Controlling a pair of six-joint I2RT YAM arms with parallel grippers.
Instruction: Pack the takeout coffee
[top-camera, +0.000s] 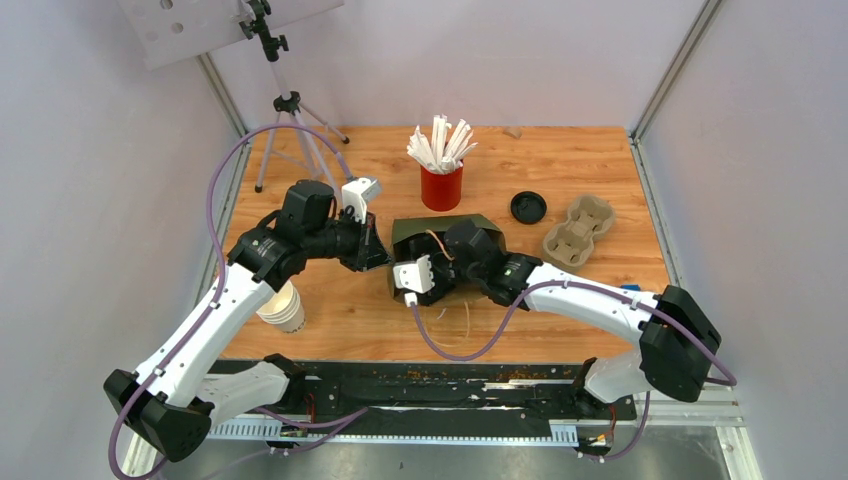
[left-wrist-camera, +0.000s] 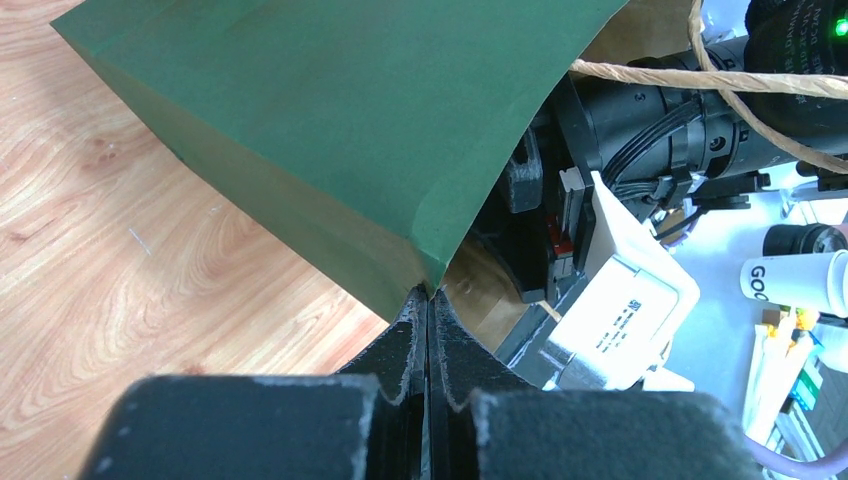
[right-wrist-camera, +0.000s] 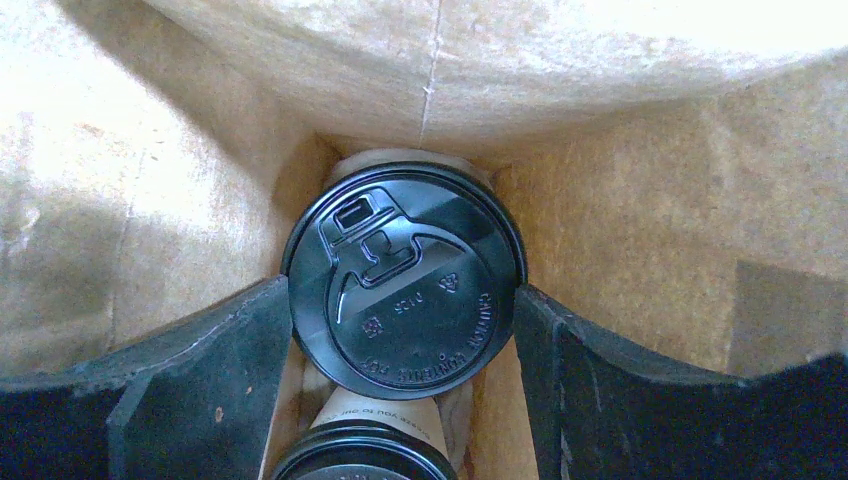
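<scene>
The left gripper, pressed together, pinches the rim of the green paper bag. The right gripper clasps the takeout coffee deep inside this bag. What remains, I judge: release and withdraw

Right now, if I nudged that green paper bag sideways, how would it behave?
The green paper bag looks like thin creased paper, so it would probably buckle rather than slide stiffly. The left gripper pinches its rim, likely anchoring that side. With a lidded coffee cup inside, it is probably heavier than it looks.
</scene>
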